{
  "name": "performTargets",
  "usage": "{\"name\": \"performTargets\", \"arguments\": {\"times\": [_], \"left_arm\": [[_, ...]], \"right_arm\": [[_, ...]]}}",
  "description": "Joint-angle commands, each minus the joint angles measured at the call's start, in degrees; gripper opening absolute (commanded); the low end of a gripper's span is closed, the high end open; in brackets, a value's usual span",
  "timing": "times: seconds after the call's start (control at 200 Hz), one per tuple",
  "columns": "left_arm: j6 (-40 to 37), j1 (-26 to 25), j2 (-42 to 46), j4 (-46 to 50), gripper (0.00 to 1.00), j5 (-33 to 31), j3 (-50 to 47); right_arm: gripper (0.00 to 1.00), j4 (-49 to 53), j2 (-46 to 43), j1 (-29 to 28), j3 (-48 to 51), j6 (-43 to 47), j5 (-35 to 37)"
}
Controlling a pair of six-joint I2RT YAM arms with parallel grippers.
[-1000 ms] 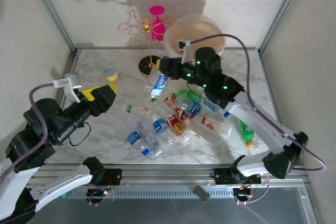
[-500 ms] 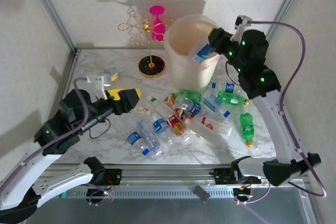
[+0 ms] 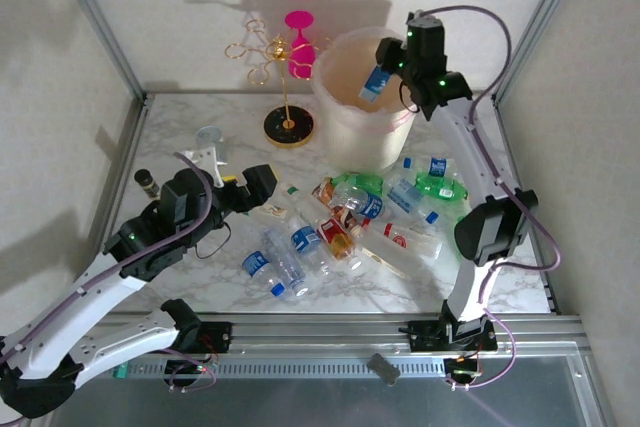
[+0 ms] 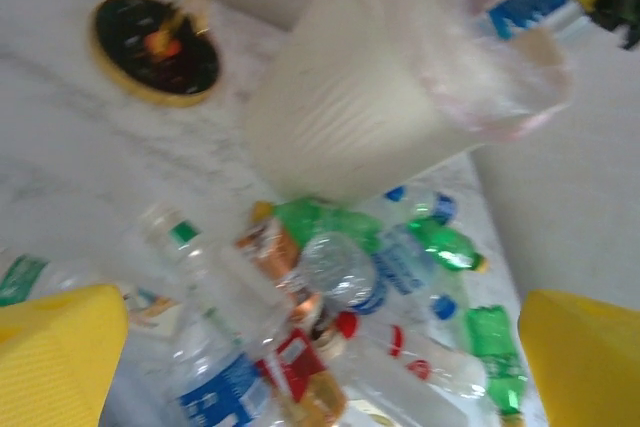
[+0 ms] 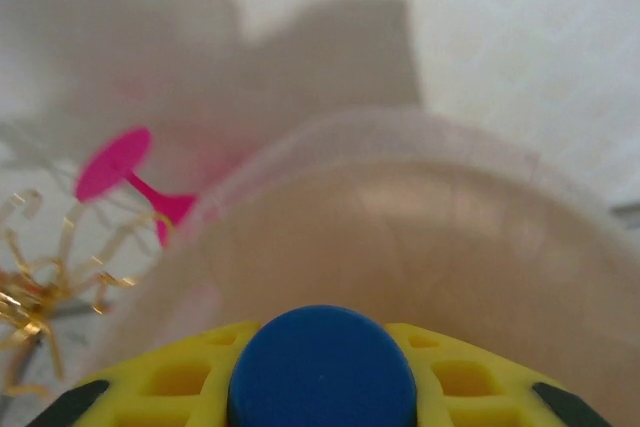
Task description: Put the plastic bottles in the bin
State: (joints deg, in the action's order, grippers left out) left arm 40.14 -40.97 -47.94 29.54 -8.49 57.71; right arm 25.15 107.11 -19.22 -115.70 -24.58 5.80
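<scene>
Swung over the bin, right claw holds bottle tilted, cap uppermost

The top camera looks down from above and behind the near edge over the whole table. The left wrist camera, raised at near left and blurred, faces far-right across the bottles. The right wrist camera looks closely past a blue-capped bottle. All three share the bin and the gold stand.

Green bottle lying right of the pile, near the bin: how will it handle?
Green bottle lies on its side on the smooth table, so a nudge probably rolls it. Round thin-looking plastic may dent or slip when pinched. Probably light; contents unclear.
</scene>
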Motion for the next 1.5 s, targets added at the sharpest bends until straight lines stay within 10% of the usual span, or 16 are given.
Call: {"name": "performTargets", "arguments": {"times": [0.0,0.621,1.106,1.497], "left_arm": [[5.71,2.33,1.01,6.72,1.0,-3.47,-5.06],[10.31,13.02,8.41,8.64,1.0,11.92,-17.7],[12.48,13.11,13.79,12.38,1.0,11.74,-17.08],[16.92,13.11,21.24,15.33,0.99,12.18,-23.26]], "right_arm": [[0.2,2.5,1.68,-1.32,-0.31,2.74,-1.95],[0.62,2.24,-2.21,-1.59,3.56,8.99,-3.32],[0.55,-8.79,-32.13,-10.44,29.44,10.8,-19.2],[0.45,-10.88,-52.25,-27.46,64.24,0.3,-12.02]]}}
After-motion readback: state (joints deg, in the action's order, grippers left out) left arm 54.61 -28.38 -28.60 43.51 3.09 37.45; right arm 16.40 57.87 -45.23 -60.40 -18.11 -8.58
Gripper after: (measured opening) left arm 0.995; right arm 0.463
